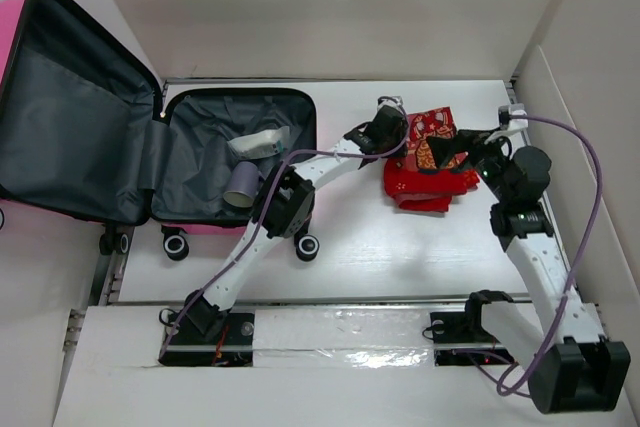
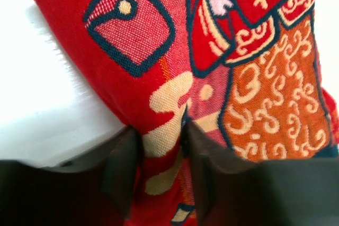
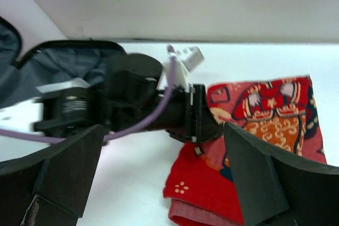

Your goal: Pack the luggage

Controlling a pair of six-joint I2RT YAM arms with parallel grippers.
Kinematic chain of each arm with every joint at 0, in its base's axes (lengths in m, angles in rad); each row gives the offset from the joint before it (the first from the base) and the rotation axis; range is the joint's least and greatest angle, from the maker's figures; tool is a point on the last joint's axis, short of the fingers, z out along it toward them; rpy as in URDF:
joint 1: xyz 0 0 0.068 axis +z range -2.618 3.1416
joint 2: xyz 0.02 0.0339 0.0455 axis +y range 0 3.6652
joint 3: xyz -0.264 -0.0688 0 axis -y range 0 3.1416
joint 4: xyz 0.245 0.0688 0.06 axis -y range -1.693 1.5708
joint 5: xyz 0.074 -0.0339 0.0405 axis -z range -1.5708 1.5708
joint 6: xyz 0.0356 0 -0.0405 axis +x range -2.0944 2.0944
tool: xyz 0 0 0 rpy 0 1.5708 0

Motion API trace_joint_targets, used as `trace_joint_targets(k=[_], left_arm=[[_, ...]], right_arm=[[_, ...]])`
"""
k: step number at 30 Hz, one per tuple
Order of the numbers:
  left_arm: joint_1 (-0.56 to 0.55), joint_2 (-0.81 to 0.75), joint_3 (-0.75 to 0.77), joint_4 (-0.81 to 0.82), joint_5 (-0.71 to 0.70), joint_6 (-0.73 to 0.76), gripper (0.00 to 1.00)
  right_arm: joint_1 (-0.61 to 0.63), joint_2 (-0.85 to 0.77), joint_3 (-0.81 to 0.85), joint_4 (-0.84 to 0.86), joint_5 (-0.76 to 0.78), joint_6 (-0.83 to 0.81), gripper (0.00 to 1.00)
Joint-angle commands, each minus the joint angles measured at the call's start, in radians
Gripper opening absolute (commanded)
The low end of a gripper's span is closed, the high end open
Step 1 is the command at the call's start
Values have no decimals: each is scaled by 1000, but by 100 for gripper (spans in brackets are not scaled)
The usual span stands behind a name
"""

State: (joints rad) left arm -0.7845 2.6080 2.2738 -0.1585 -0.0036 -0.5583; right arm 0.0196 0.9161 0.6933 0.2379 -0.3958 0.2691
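Observation:
The luggage (image 1: 70,117) lies open at the left, its lid back and its dark grey lining showing; it also shows in the right wrist view (image 3: 63,64). A red patterned cloth (image 1: 425,185) lies folded on the white table right of it. My left gripper (image 1: 400,140) is shut on a fold at the cloth's edge; the left wrist view shows the cloth (image 2: 212,51) pinched between the jaws of the left gripper (image 2: 161,146). My right gripper (image 1: 447,152) hangs open over the cloth (image 3: 265,125). In the right wrist view the right gripper (image 3: 164,136) is empty and faces the left gripper (image 3: 180,109).
In the suitcase's base (image 1: 190,147) lie a purple-grey cylinder (image 1: 241,184) and a white and light blue item (image 1: 258,143). White walls stand at the back and right. The suitcase's wheels (image 1: 176,244) stand near the left arm.

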Motion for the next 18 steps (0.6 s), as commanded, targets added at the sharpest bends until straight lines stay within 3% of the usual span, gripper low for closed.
trace_joint_targets(k=[1, 3, 4, 10, 18], left_arm=[[-5, 26, -11, 51, 39, 3, 26], [-5, 20, -34, 80, 66, 5, 4], [4, 17, -39, 98, 73, 5, 0], [4, -112, -108, 148, 91, 78, 0], [47, -423, -146, 67, 74, 238, 0]], right_arm=[[19, -85, 67, -18, -21, -5, 100], [19, -144, 75, -54, -12, -14, 100], [19, -164, 78, -67, 1, -30, 100], [19, -283, 86, -152, 89, -91, 100], [37, -272, -11, -86, 101, -67, 100]])
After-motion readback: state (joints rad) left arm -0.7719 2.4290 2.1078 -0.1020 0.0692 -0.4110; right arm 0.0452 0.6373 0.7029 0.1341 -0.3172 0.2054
